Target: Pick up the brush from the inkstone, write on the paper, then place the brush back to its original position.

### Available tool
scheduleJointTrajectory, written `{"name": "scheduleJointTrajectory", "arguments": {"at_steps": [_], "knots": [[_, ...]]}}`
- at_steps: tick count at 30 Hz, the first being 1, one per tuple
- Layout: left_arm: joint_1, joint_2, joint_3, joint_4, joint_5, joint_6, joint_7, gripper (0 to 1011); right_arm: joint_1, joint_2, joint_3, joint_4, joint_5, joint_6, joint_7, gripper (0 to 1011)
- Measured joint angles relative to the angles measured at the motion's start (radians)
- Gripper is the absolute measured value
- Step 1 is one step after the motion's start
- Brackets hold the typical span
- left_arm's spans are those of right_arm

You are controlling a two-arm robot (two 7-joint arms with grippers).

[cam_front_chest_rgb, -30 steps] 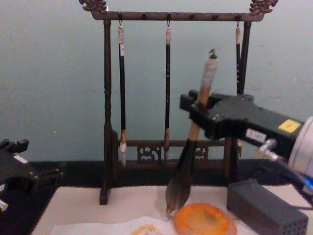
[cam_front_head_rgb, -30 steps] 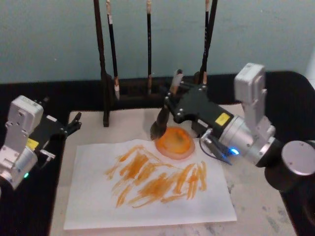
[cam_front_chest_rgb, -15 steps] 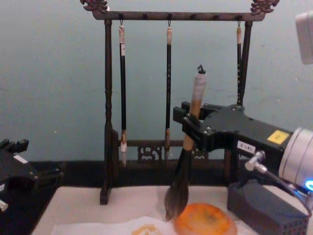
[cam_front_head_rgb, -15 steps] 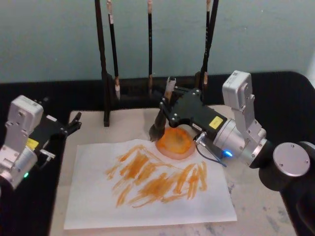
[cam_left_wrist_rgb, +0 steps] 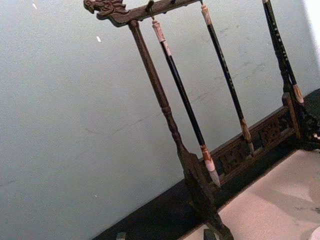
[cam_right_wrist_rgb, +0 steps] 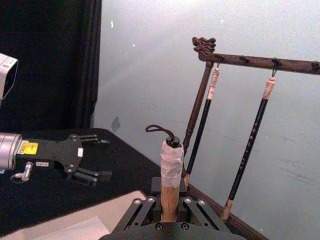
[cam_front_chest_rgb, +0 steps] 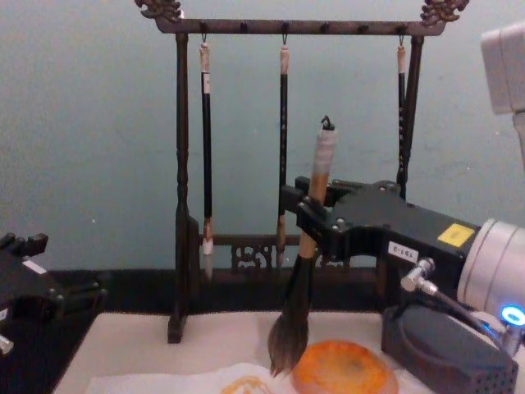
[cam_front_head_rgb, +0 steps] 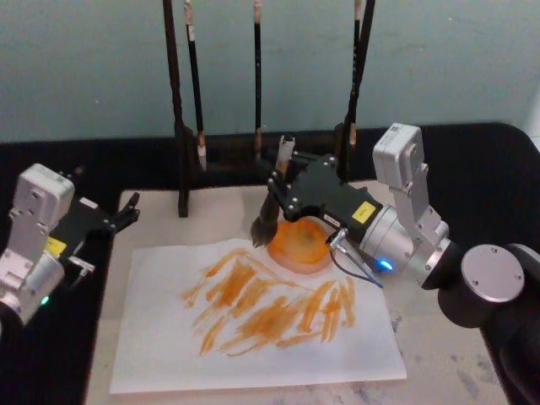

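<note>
Right gripper (cam_front_chest_rgb: 308, 220) pinches the brush (cam_front_chest_rgb: 295, 295) on its wooden handle just above the black ferrule, likely to keep the fingers out of the ink. The brush is tilted, its tuft hanging just beside the left rim of the orange dish (cam_front_head_rgb: 297, 250); can't tell if it touches. The paper (cam_front_head_rgb: 169, 337) already carries orange strokes, but the brush was only just picked up, so I judge the writing is still to come. The dish sits toward the back edge of the mat (cam_front_head_rgb: 447, 363), at the paper's back edge.

Room: brush rack (cam_front_chest_rgb: 182, 164) close behind, grey block (cam_front_chest_rgb: 435, 349) right of the dish, open toward the front. Left gripper (cam_front_head_rgb: 126, 215) is parked off the mat's left edge, fingers spread.
</note>
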State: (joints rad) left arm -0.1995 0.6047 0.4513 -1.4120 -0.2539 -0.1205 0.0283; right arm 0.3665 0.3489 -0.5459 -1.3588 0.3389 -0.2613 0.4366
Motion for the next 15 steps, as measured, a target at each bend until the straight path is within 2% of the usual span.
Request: {"name": "scheduleJointTrajectory", "arguments": {"at_steps": [15], "knots": [[0.0,0.0,0.0,0.0,0.0,0.0,0.0,1001,-0.025,-0.014,0.026,-0.01,-0.021,0.016,0.027,156]]}}
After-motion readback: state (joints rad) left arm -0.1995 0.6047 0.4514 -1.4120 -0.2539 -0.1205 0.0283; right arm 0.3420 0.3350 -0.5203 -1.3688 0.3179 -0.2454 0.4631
